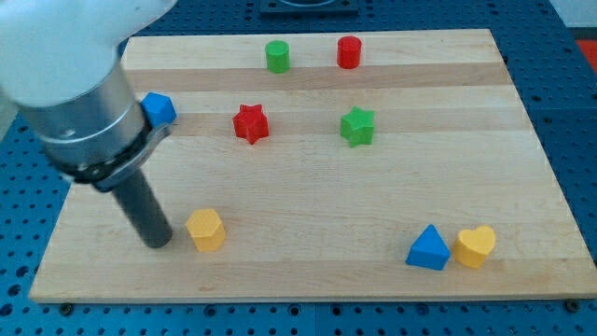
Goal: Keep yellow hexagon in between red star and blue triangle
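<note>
At the board's lower left, my tip [157,243], gripperless, sits just left of the yellow plastic hexagon [206,230], ready to push it rightward between the red star [250,123] and blue triangle [428,248]

Arm enters from the view's top-left corner: white housing, grey metal collar, straight dark rod angled down. My tip [158,243] sits on the surface near its bottom-left corner, close to left edge.
</note>
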Controlling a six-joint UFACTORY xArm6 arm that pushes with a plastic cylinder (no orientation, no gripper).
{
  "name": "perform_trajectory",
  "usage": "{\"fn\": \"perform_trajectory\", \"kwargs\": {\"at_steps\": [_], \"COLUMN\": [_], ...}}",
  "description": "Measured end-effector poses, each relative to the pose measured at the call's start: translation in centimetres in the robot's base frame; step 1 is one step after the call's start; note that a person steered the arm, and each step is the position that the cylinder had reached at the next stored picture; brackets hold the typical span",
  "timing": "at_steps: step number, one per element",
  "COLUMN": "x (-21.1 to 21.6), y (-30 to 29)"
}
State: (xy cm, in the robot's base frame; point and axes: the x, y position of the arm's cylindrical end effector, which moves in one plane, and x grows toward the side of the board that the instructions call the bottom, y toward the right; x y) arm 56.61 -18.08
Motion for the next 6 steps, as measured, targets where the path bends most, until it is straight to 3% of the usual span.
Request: {"fn": "perform_trajectory", "kwargs": {"at_steps": [2,6], "x": [0.0,-0.9], "y": [0.1,11.1]}}
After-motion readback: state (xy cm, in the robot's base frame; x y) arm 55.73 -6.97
